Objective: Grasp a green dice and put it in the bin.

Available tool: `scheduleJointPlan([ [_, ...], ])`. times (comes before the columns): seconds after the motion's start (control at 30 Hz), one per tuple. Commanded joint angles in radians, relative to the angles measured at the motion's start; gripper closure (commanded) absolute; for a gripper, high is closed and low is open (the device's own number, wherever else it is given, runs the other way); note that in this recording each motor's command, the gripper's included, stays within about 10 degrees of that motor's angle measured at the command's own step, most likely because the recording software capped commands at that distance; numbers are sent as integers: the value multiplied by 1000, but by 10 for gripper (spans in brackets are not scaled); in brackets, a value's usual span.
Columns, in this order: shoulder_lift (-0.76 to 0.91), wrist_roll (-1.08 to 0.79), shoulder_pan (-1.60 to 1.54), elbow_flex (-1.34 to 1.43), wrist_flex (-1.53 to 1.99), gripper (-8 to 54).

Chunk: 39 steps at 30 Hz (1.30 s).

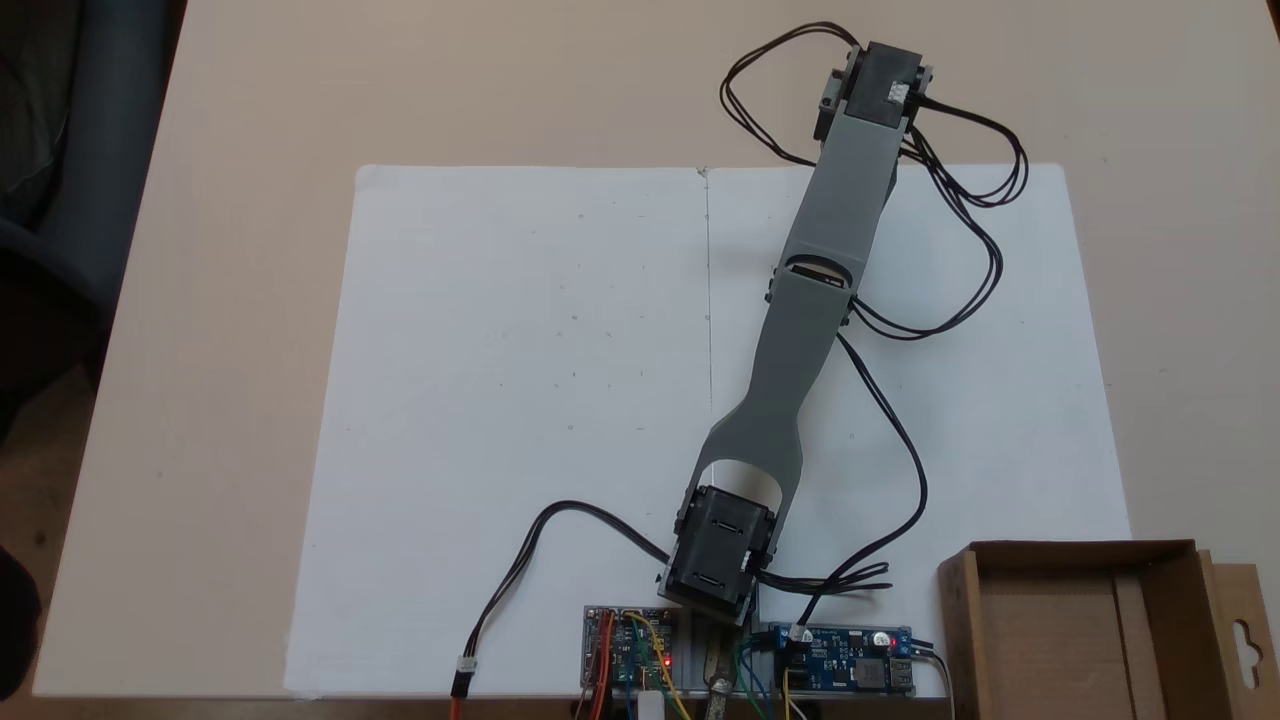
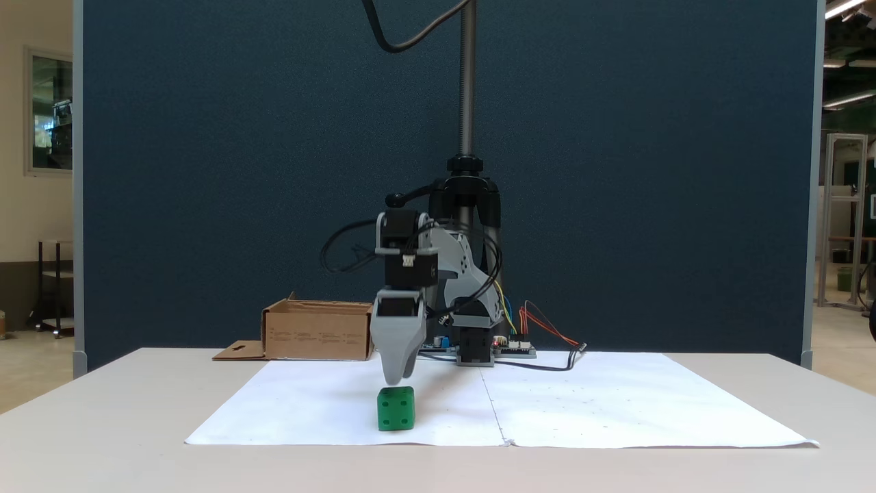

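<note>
Meanwhile, low in the centre of a fixed view, the gripper hangs just above the dice, its grey jaws stacked one behind the other so that whether they are spread or pressed together cannot be told. The green dice sits on the white paper near its front edge, slightly left of the frame's middle, apparently untouched. From above, in a fixed view, the arm stretches diagonally from bottom centre to the upper right, and its far end covers the spot where the dice would lie. The bin waits at the lower right of that frame; seen from the front, the bin stands at centre left, behind the paper and well apart from the dice.

The step in hand looks like the final descent. Done well, it would mean jaws wide enough to straddle the cube, centred over it, lowered straight down, then closed on two flat faces before lifting.

Two white sheets meet at a seam on a pale beige table. A dark blue partition closes off the background, with a lit hall beyond at either edge.
</note>
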Motion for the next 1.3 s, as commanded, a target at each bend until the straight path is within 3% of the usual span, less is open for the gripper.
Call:
scheduleJointPlan([
  [0.0,32,37,5,-37,175,-43],
  [1.27,5,-149,28,-37,117,-45],
])
